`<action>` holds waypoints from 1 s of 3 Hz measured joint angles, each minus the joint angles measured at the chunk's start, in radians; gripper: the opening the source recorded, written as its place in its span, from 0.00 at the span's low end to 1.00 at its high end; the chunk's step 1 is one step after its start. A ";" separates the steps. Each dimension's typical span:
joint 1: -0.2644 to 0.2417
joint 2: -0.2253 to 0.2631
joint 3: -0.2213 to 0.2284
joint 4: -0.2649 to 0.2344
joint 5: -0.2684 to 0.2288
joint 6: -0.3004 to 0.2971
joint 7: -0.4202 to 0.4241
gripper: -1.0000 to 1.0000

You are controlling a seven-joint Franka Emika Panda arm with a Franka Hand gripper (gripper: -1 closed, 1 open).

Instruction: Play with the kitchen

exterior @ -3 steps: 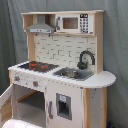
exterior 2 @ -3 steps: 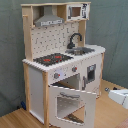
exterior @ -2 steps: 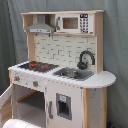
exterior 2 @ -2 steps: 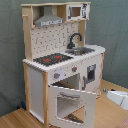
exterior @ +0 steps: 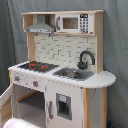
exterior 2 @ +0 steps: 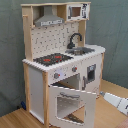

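In the first exterior view, the tall white and light-wood toy kitchen [exterior: 62,70] fills the frame; its black-and-red hob [exterior: 38,65] sits mid-left, the black faucet [exterior: 85,59] right of centre over the sink [exterior: 74,74]. My arm is in sight at the right of the second exterior view, but I cannot tell my gripper's state. In the second exterior view, the windowed oven door [exterior 2: 73,104] hangs open at the bottom centre, so I judge play under way; knobs [exterior 2: 56,75] and faucet look untouched.

My arm has moved a little, kitchen [exterior: 60,75] same, oven door [exterior 2: 72,105] still open
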 joint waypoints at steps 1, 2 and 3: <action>-0.035 -0.002 0.018 0.024 -0.007 0.029 0.108 1.00; -0.074 -0.002 0.031 0.053 -0.009 0.061 0.208 1.00; -0.119 -0.002 0.045 0.084 -0.009 0.095 0.310 1.00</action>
